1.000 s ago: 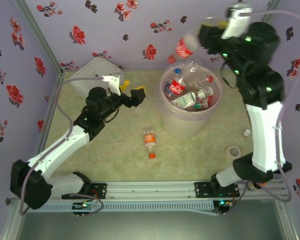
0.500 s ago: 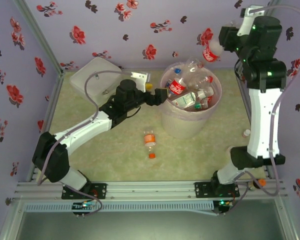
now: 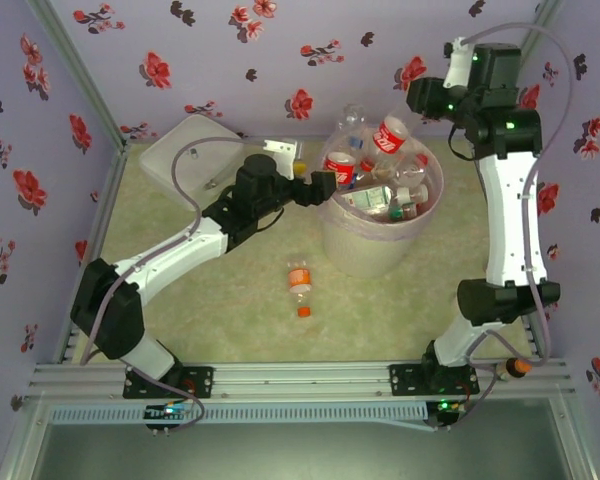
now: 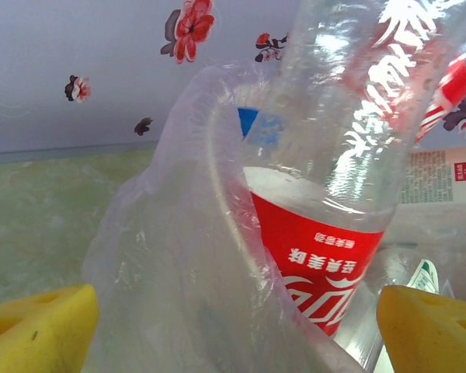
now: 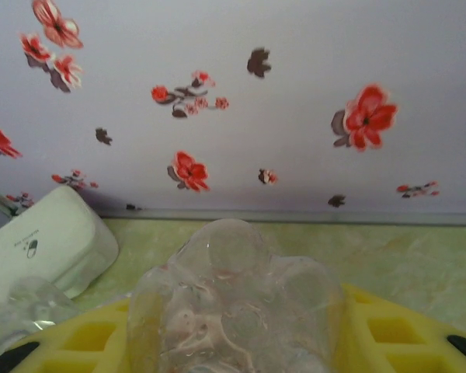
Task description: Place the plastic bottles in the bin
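From above, the left gripper [image 3: 318,186] sits spread wide at the left rim of the bin [image 3: 380,255], which is heaped with plastic bottles [image 3: 380,195], while the right gripper [image 3: 422,103] clamps a red-labelled bottle [image 3: 389,135] above its far side and an orange-capped bottle [image 3: 299,281] lies on the table [image 3: 230,320] in front. The left wrist view has yellow fingers [image 4: 39,330] far apart, the bag-lined rim between them. The right wrist view shows that bottle's clear base pinched between yellow fingers [image 5: 388,334].

green table [image 3: 230,310] bears bin [image 3: 365,250], 1 bottle [image 3: 299,280], white case [image 3: 180,155].
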Controlling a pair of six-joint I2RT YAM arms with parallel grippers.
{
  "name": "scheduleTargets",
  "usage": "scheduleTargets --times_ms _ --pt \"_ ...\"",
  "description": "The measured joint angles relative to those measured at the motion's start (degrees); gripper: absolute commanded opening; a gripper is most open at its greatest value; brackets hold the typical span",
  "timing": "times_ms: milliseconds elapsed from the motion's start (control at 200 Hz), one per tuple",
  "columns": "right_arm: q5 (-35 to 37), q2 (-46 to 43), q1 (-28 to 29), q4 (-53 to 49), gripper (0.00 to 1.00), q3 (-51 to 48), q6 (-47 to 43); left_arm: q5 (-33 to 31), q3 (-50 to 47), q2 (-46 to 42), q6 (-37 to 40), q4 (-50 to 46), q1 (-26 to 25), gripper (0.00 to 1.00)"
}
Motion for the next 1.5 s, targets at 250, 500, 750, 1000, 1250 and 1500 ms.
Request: scheduleTargets --times_ms 250,500,750,1000,1250,1500 --pt "-0.2 -2.6 0.0 10.7 0.11 -12.7 2.6 0.0 0.7 0.5 0.4 -0.1 0.0 0.9" --pt "3.7 -11.9 2.4 24.7 0.09 -31.3 7.4 0.1 1.8 1.2 0.8 -0.8 0.0 0.89" --pt "6.8 -15.7 3.8 23.7 0.11 -34.1 7.3 0.2 2.9 1.6 1.8 -2.2 -0.1 0.89" --pt "9.7 -18.3 4.2 26.4 0.13 -39.4 12.5 0.3 3.8 2.0 1.9 -3.1 -0.1 0.88" --pt "11.5 -24.0 4.1 37.1 0.26 -51.5 20.3 0.3 4.3 2.3 2.0 -3.5 -0.1 0.88" --pt "13.9 -24.9 4.5 30.1 0.23 -47.4 19.7 0.6 4.3 2.3 2.3 -3.5 -0.2 0.88"
